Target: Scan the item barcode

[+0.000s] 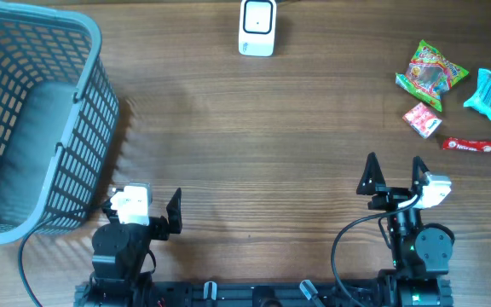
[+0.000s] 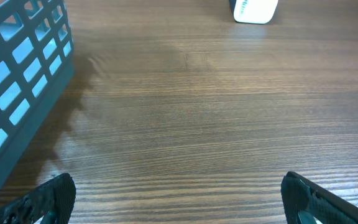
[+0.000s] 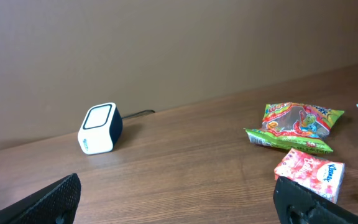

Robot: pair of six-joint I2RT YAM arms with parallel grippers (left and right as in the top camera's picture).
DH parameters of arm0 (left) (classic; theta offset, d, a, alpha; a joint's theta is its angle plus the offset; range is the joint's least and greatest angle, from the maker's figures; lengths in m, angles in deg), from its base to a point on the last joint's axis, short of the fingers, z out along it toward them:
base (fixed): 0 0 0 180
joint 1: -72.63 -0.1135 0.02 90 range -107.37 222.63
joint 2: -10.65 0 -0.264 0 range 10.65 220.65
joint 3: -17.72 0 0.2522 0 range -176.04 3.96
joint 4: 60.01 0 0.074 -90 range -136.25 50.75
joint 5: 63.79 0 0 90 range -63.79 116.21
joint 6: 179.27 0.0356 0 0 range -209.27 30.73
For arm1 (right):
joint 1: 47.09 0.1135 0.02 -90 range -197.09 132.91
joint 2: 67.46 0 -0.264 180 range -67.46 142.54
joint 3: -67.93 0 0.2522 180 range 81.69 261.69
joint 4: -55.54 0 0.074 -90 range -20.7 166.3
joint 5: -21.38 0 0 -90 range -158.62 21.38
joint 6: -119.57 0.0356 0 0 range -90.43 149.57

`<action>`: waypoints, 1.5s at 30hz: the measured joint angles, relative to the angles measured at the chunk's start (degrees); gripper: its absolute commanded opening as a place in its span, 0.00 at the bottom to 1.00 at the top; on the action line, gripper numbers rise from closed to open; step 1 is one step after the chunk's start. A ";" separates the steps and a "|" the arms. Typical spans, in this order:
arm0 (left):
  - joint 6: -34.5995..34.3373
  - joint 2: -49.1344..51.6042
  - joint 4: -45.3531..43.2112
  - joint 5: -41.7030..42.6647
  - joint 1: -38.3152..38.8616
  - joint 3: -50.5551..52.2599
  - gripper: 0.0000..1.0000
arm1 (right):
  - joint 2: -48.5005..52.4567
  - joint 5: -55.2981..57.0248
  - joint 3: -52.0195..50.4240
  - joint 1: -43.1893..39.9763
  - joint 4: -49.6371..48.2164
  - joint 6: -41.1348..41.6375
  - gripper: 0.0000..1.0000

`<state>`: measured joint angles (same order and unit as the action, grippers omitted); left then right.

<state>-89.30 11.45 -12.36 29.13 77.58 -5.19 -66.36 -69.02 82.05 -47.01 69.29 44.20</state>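
Hovering at near edge: left gripper (image 2: pixel 178 196), right gripper (image 1: pixel 394 170) both wide, empty; barcode scanner (image 1: pixel 257 27) far centre, snacks (image 1: pixel 430 73) far right.

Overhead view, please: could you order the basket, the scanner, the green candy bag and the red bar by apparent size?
1. basket, clearly largest.
2. green candy bag and scanner, too alike to rank.
3. red bar, long but thin, smallest.

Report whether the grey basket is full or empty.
Empty. The overhead view looks straight into the basket and shows only its bare grey floor, with nothing inside.
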 measured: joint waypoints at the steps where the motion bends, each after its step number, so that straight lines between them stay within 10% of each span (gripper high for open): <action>1: 0.00 0.00 -0.02 0.00 0.00 0.00 1.00 | 0.00 0.00 0.00 0.00 0.00 0.00 1.00; 9: 0.00 0.00 -1.42 0.00 0.00 0.04 1.00 | 0.00 0.00 0.00 0.00 0.00 0.00 1.00; 20: 0.24 -0.02 -29.00 0.02 -0.07 7.43 1.00 | -0.11 0.00 0.00 0.00 0.00 0.00 1.00; 45: -0.07 -0.04 -29.46 -0.02 -3.52 8.24 1.00 | -0.11 0.00 0.00 0.00 0.00 0.00 1.00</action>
<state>-89.37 11.41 -41.82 29.10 74.06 3.05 -66.47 -69.02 82.05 -47.01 69.29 44.20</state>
